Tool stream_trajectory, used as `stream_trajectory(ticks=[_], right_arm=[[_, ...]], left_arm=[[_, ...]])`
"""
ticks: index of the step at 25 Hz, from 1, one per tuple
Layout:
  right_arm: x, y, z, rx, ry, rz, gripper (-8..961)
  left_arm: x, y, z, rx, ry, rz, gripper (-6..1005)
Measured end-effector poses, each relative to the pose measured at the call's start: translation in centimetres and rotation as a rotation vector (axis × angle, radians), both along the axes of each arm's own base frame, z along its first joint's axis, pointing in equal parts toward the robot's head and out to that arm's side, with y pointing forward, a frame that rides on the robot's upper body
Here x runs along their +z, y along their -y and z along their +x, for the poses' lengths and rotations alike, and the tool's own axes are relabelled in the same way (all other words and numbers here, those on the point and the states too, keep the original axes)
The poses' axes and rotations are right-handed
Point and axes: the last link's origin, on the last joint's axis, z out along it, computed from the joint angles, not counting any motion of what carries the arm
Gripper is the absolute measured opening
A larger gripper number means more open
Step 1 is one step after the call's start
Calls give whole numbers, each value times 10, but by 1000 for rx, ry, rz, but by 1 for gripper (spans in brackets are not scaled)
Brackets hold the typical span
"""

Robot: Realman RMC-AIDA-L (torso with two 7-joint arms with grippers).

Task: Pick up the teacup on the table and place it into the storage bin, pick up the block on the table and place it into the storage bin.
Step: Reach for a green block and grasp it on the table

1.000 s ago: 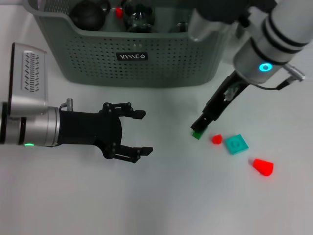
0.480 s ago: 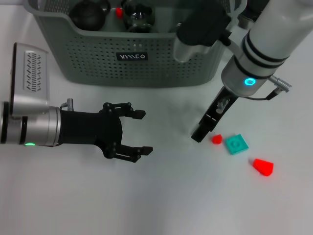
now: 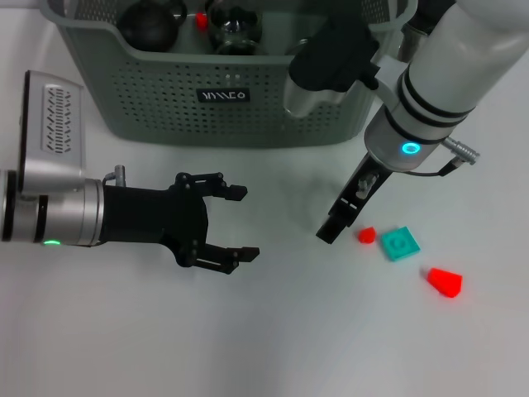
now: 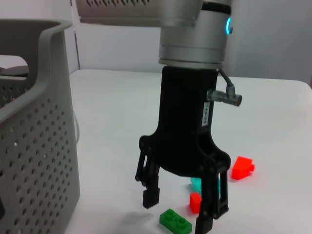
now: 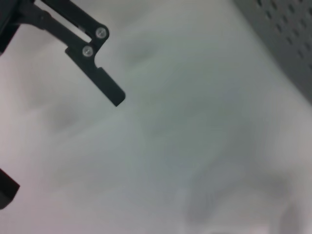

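The grey-green storage bin [image 3: 165, 107] stands at the back of the table; its wall also shows in the left wrist view [image 4: 34, 146]. A green block [image 4: 175, 223] lies on the table between the fingers of my right gripper [image 4: 178, 214], which is open, points down and has its tips at the table. In the head view my right gripper [image 3: 331, 230] hides that block. My left gripper [image 3: 241, 223] is open and empty, low over the table left of centre. No teacup shows on the table.
A small red block [image 3: 366, 235], a teal square block [image 3: 399, 244] and a larger red block [image 3: 445, 282] lie right of my right gripper. The bin holds a dark round vessel [image 3: 149, 23] and a glass item [image 3: 234, 23].
My right arm has shifted a little left and lower, and its gripper now covers the green block in the head view. The left arm has not moved.
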Motion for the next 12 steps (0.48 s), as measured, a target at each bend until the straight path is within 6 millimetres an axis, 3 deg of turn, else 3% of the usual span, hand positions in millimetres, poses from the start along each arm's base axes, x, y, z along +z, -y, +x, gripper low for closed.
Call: stream_trajectory(ticks=[6,12], right_arm=[[-5,3,0,21,10,-13,791],[-7,4,2,21,21,-9,672]], left_arm=[[0,-1,0,-1,-2,2,889],[-1,-1,0,3,-7,7,889]])
